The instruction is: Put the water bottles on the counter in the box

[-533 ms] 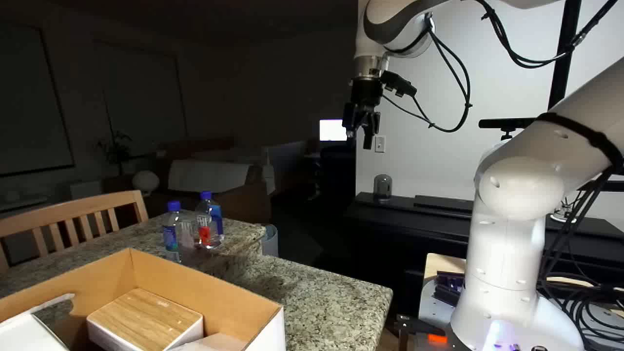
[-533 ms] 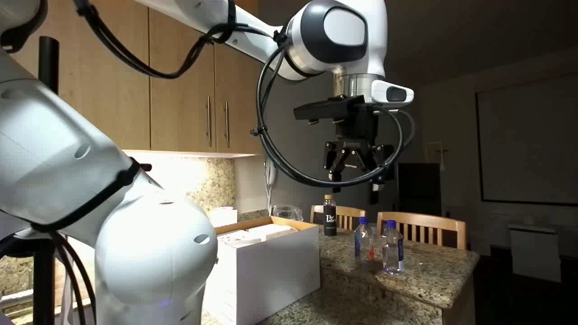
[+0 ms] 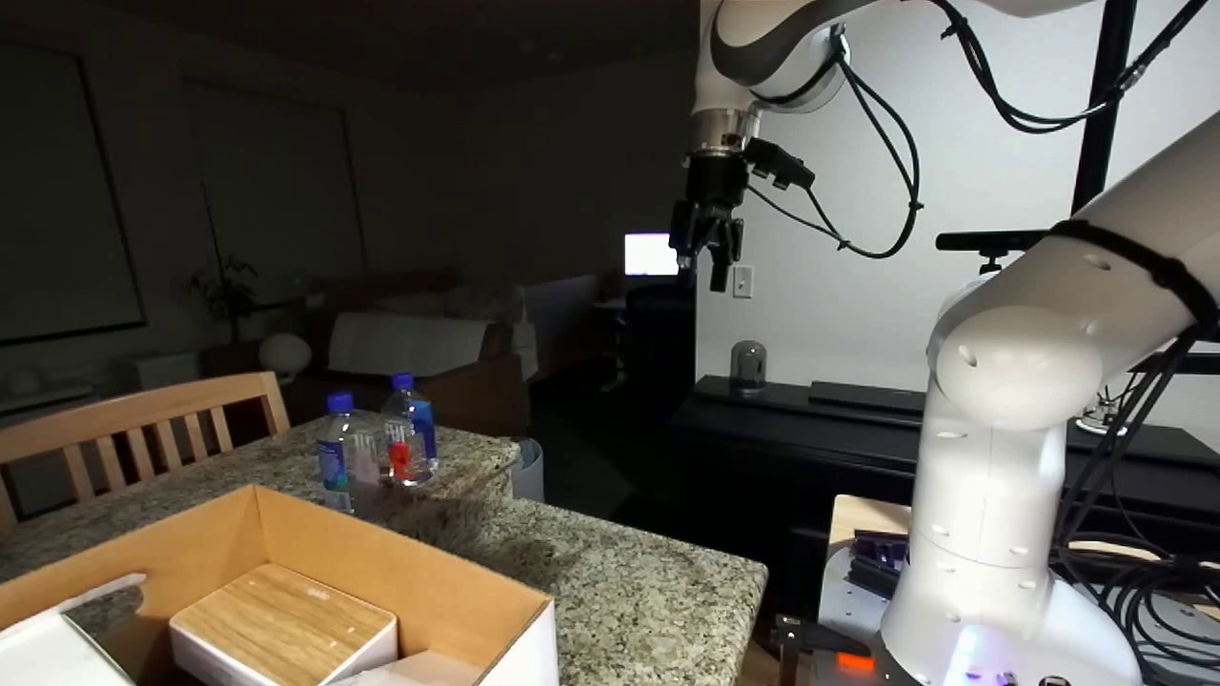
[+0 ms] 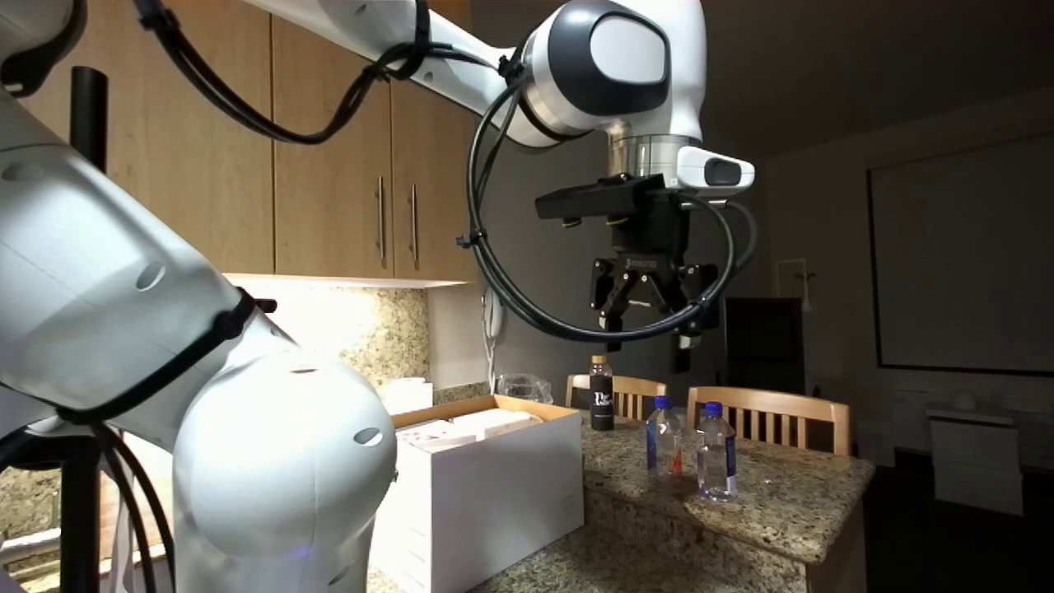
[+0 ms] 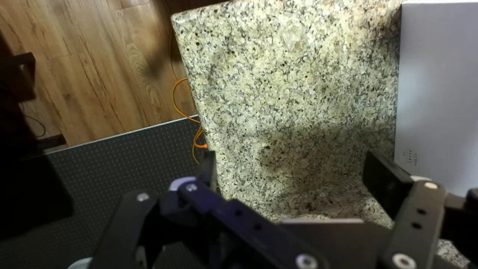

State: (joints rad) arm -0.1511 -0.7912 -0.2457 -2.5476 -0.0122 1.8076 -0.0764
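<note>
Two clear water bottles with blue caps stand upright on the raised part of the granite counter (image 3: 629,591) (image 4: 807,502). In an exterior view one is on the left (image 3: 335,462) and one on the right (image 3: 412,433). They also show in an exterior view as one bottle (image 4: 661,441) and another (image 4: 715,461). The cardboard box (image 3: 410,562) (image 4: 510,486) (image 5: 437,93) stands on the lower counter beside them, tan inside and white outside. My gripper (image 3: 702,270) (image 4: 647,344) (image 5: 297,168) is open and empty, high above the counter. The bottles are out of the wrist view.
Inside the box lies a white package with a wood-grain top (image 3: 286,624). A black bottle with a wooden cap (image 4: 602,399) stands behind the water bottles. Wooden chairs (image 3: 143,429) (image 4: 774,412) line the counter's far side. An upper cabinet (image 4: 329,181) hangs over the box side.
</note>
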